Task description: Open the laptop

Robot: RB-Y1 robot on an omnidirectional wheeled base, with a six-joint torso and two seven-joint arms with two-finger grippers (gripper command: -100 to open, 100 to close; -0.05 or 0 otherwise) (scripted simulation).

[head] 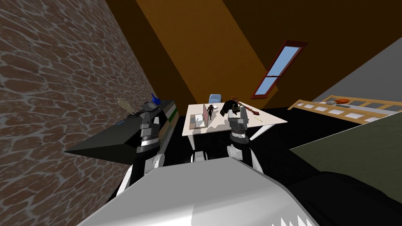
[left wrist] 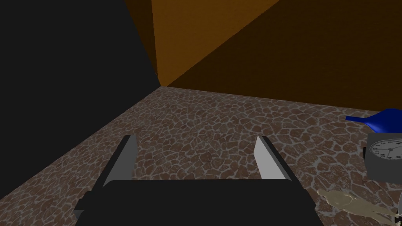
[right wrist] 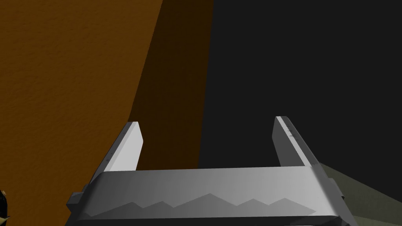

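The brick wall (head: pixel 51 98) takes the whole left of the head frame, and the orange wall (head: pixel 196 47) runs across the top. A dark cabinet (head: pixel 114 141) stretches from lower left toward the centre. Beyond it, at mid-frame, stands the white table (head: pixel 271 117).

The laptop (head: pixel 198 119) sits near the left end of that table. Its lid seems to rise from the base, though it is too small to judge the angle. Dark clutter (head: pixel 231 106) lies just to its right.

Both arms reach forward just above the chest. The left gripper (left wrist: pixel 195 137) hangs with its fingers spread wide and nothing between them, close to a clock (left wrist: pixel 386 151) on the cabinet. The right gripper (right wrist: pixel 208 121) is likewise spread and empty.

I judge the step in hand to be the approach, since the table is well apart from both hands. To do it well:
- Roll closer and centre the laptop in the frame.
- Keep the left arm clear of the cabinet's edge.
- Bring one finger under the lid's free edge and push it back gently, so the base does not slide into the clutter.
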